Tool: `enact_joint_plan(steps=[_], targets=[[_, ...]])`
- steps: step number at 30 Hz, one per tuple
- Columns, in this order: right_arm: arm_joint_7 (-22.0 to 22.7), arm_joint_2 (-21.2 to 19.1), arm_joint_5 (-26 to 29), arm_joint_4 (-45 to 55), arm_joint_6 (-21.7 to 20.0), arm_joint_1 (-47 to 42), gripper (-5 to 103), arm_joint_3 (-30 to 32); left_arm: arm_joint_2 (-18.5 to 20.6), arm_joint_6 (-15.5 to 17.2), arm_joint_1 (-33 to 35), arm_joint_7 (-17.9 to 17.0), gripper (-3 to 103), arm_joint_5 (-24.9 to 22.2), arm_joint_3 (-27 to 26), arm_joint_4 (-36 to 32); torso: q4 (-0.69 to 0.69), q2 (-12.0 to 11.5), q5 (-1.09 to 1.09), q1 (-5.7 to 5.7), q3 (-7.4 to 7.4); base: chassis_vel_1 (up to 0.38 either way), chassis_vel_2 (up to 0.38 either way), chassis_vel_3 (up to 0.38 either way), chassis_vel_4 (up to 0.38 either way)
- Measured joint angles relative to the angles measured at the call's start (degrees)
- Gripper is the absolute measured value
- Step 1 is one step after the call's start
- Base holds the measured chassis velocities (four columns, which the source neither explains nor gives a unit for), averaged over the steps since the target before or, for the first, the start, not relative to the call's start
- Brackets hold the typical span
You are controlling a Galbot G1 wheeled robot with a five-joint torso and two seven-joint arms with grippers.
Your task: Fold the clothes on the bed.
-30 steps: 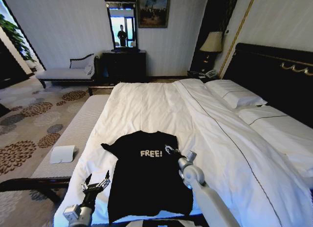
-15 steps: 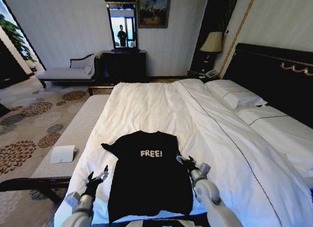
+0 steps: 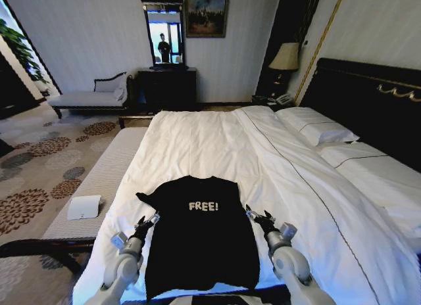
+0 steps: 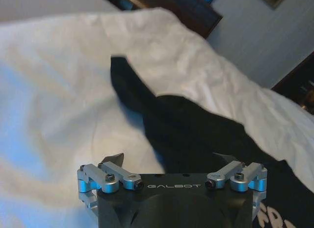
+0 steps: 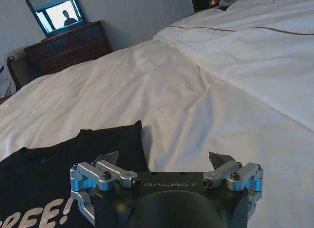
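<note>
While the black short-sleeved T-shirt with white "FREE!" lettering (image 3: pixel 200 233) lies flat and face up on the near part of the large bed with its white duvet (image 3: pixel 210 144), we see both arms reaching in from the near edge, 1 on each side of the garment. The shirt's collar end points toward the far side of the bed, its hem toward the robot, and a sleeve sticks out on the left.

In the head view, the left gripper (image 3: pixel 146 224) sits at the shirt's left edge, just below that sleeve, with its jaws spread apart and nothing between them. From the left wrist view, the left gripper (image 4: pixel 169 159) shows its 2 dark fingertips set wide, with the black fabric (image 4: pixel 196 129) and the white duvet just ahead of them; we cannot tell whether the tips touch the cloth.

The right gripper (image 3: pixel 258 216) sits at the shirt's right edge, level with the lettering, jaws likewise released and empty. In the right wrist view, the right gripper (image 5: pixel 164 159) hangs over the border between the black shirt (image 5: pixel 59 164) and the white duvet (image 5: pixel 206 105).

White pillows (image 3: pixel 316 129) rest against the dark wooden headboard (image 3: pixel 368 101) on the right.
</note>
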Motion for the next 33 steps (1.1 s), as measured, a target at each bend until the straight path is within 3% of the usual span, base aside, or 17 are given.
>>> enact_joint_plan(steps=[5,12,20,23,25,28,33], targets=[[0.0,-0.1,0.3,1.3,-0.1,-1.1,100,1.2,0.0,0.7,-2.1,0.1,100,-2.0,1.3,3.4,0.0,0.0,0.0,0.0,0.0,0.0,0.0,0.0,0.0],[0.0,-0.3,0.9,2.4,-0.5,-1.6,100,1.7,0.3,1.2,-4.9,4.5,100,-0.3,3.3,5.9,0.01,0.0,0.0,0.0,0.0,0.0,0.0,0.0,0.0],[0.0,-0.4,1.3,3.3,-0.8,-1.9,100,2.3,-0.5,1.2,-9.6,4.9,100,-0.3,4.4,8.6,-0.01,0.0,0.0,0.0,0.0,0.0,0.0,0.0,0.0],[0.5,-0.5,3.9,4.6,-1.4,-2.1,100,2.5,-0.8,1.2,-10.7,5.2,100,-0.6,4.7,9.6,-0.01,0.0,0.0,0.0,0.0,0.0,0.0,0.0,0.0],[1.6,-0.6,8.8,7.4,-2.8,-2.0,100,2.7,-1.5,1.4,-11.4,5.4,100,-1.7,4.9,10.6,0.0,0.0,0.0,0.0,0.0,0.0,0.0,0.0,0.0],[1.8,-0.8,9.7,8.5,-3.1,-1.7,100,2.8,-1.9,1.5,-11.7,5.5,100,-2.1,4.9,11.0,0.0,0.0,-0.01,0.0,0.0,0.0,0.0,0.0,0.0],[1.8,-1.9,9.8,9.4,-3.4,-1.5,100,3.2,-5.8,-0.2,-12.6,5.0,100,-4.0,3.7,11.6,0.0,0.0,-0.01,0.0,0.0,0.0,0.0,0.0,0.0]])
